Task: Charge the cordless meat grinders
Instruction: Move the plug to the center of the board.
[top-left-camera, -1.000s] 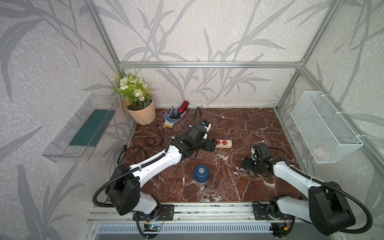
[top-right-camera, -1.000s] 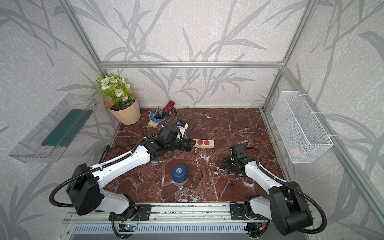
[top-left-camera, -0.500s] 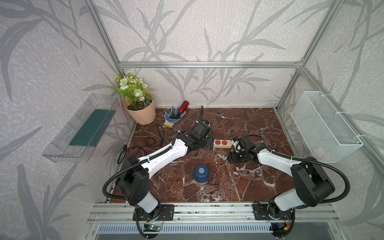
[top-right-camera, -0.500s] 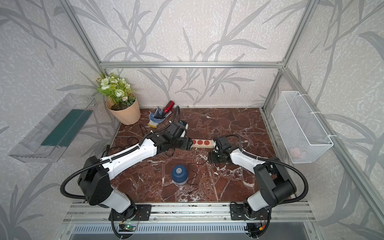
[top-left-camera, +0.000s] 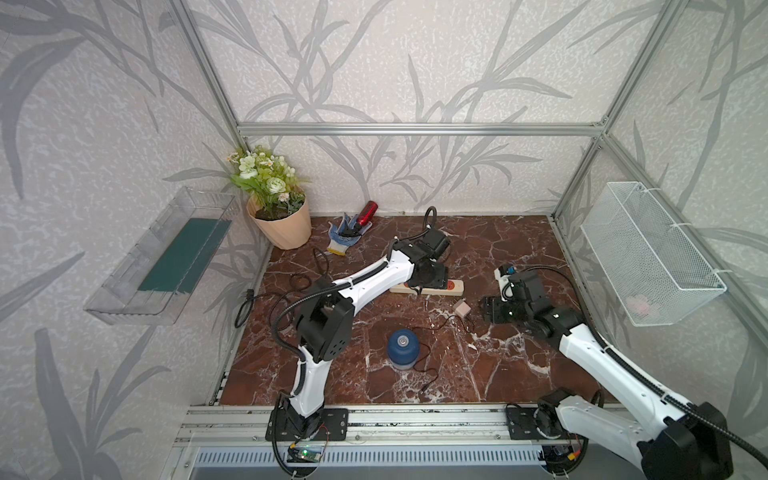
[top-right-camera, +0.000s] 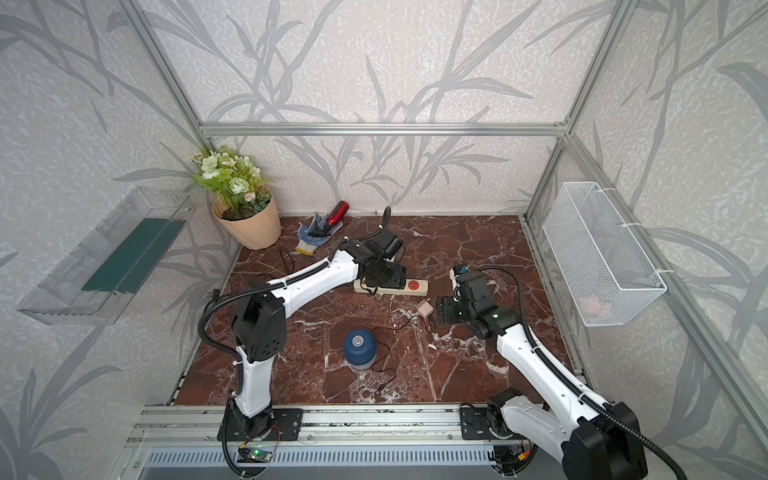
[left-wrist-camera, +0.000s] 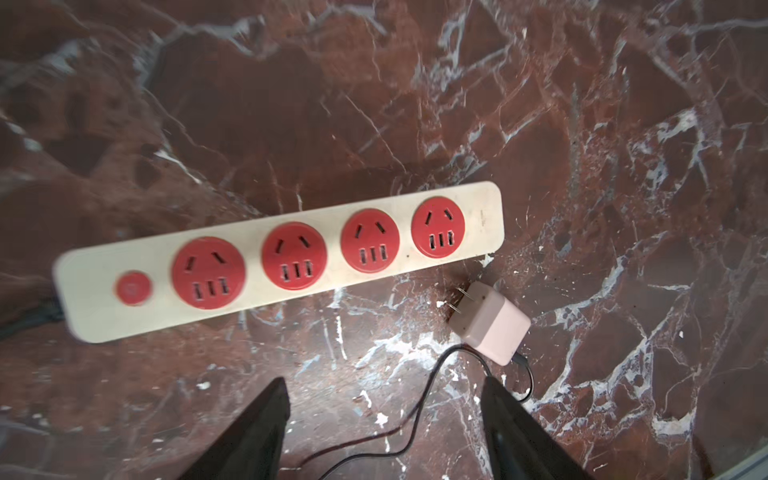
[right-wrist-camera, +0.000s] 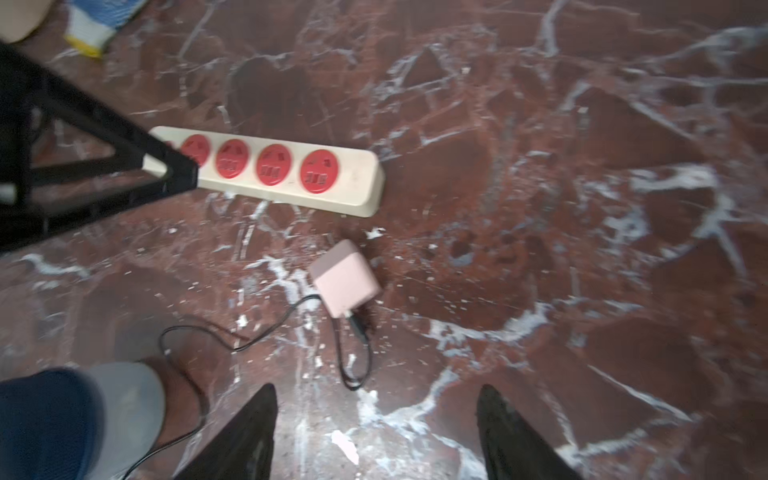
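Observation:
The cordless meat grinder (top-left-camera: 402, 348) (top-right-camera: 359, 348), a squat dome with a dark blue top and a silver button, stands near the front middle; its edge shows in the right wrist view (right-wrist-camera: 62, 419). A thin black cable (top-left-camera: 436, 328) runs from it to a pink plug adapter (top-left-camera: 462, 308) (left-wrist-camera: 492, 328) (right-wrist-camera: 345, 282), which lies loose on the floor beside the cream power strip (top-right-camera: 415, 285) (left-wrist-camera: 282, 257) (right-wrist-camera: 291, 170). My left gripper (top-left-camera: 428, 280) (left-wrist-camera: 384, 380) hovers open over the strip's sockets. My right gripper (top-left-camera: 487, 309) (right-wrist-camera: 376, 386) is open, just right of the adapter.
A flower pot (top-left-camera: 282, 224), a work glove (top-left-camera: 340, 237) and a red bottle (top-left-camera: 365, 210) sit at the back left. Loose black cords (top-left-camera: 266, 299) lie along the left edge. A wire basket (top-left-camera: 648, 253) hangs on the right wall, a clear shelf (top-left-camera: 166, 257) on the left.
My right gripper reached in toward the strip's end, then drew back a little to the right. My left gripper shifted slightly right along the strip as its arm swung.

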